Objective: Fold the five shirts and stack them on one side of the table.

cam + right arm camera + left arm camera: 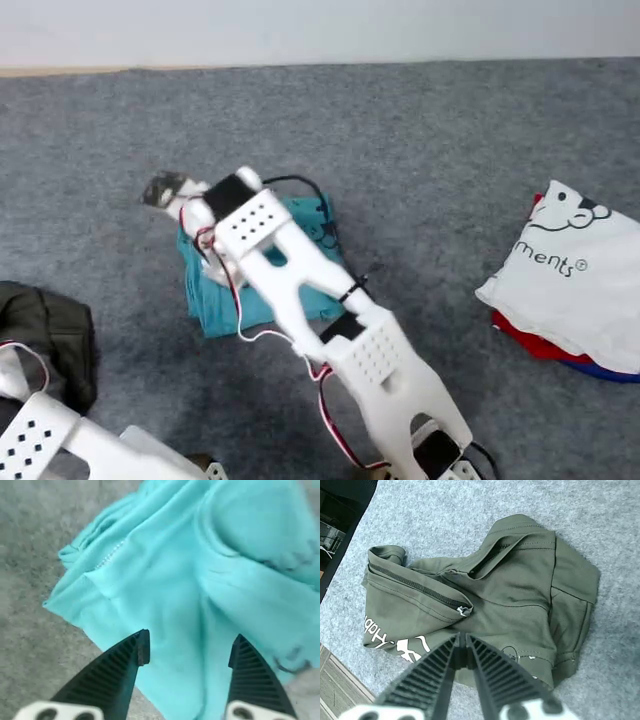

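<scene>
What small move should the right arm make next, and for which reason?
Probably lower the right gripper onto the teal shirt and close. Its jaws stand open above the cloth, holding nothing, and this shirt lies well apart from the white shirt and those under it.

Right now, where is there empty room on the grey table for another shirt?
The widest bare grey table lies between the teal shirt and the stack topped by the white printed shirt. The far strip beyond the teal shirt is bare too. The near side by the dark olive shirt and the arms is crowded.
</scene>
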`<action>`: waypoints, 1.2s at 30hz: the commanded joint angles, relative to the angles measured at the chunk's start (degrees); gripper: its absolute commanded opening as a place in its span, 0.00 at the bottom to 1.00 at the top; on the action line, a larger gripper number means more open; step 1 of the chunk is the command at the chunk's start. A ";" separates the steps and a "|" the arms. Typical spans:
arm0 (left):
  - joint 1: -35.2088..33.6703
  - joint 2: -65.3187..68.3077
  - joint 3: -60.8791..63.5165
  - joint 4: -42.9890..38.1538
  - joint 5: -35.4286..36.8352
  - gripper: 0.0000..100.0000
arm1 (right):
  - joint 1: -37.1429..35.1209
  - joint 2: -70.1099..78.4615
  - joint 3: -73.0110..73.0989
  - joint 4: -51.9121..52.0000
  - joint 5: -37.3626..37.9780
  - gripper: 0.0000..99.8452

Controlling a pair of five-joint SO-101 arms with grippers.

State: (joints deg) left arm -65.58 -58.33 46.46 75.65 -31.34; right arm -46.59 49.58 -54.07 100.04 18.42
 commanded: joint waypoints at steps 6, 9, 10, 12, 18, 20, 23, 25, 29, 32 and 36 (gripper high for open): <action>0.35 -0.62 -0.40 -0.97 0.35 0.01 | -8.04 7.25 -6.07 -4.35 0.53 0.26; 0.26 -0.62 -0.40 -0.97 0.35 0.01 | -9.10 6.90 -10.90 -4.00 0.62 0.26; 0.26 -0.62 -0.40 -0.97 0.35 0.01 | -9.01 6.81 -13.10 -3.38 0.62 0.26; 0.26 -0.62 -0.40 -0.97 0.35 0.01 | -7.87 6.99 -18.81 -0.48 0.70 0.26; 0.26 -0.62 -0.40 -1.05 0.35 0.01 | -1.27 6.73 -27.78 2.77 0.79 0.26; 0.26 -0.62 -0.40 -1.14 0.35 0.01 | 1.89 6.73 -28.31 2.77 0.79 0.26; 0.26 -0.62 -0.40 -1.14 0.35 0.01 | 6.73 7.69 -27.78 0.75 0.62 0.26; 0.35 -0.62 -0.31 -1.23 0.35 0.01 | 9.10 9.19 -27.52 -1.45 0.35 0.26; 0.35 -0.62 -0.31 -1.14 0.35 0.01 | 10.68 13.67 -27.78 -3.74 0.26 0.26; 0.35 -0.62 -0.31 -0.97 0.35 0.01 | 10.59 15.78 -27.87 -3.56 0.18 0.26; 0.35 -0.62 -0.31 -0.97 0.35 0.01 | 9.45 16.84 -27.96 -3.82 0.18 0.26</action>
State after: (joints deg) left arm -65.58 -58.33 46.46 75.65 -31.34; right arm -36.66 66.99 -79.56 97.14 18.42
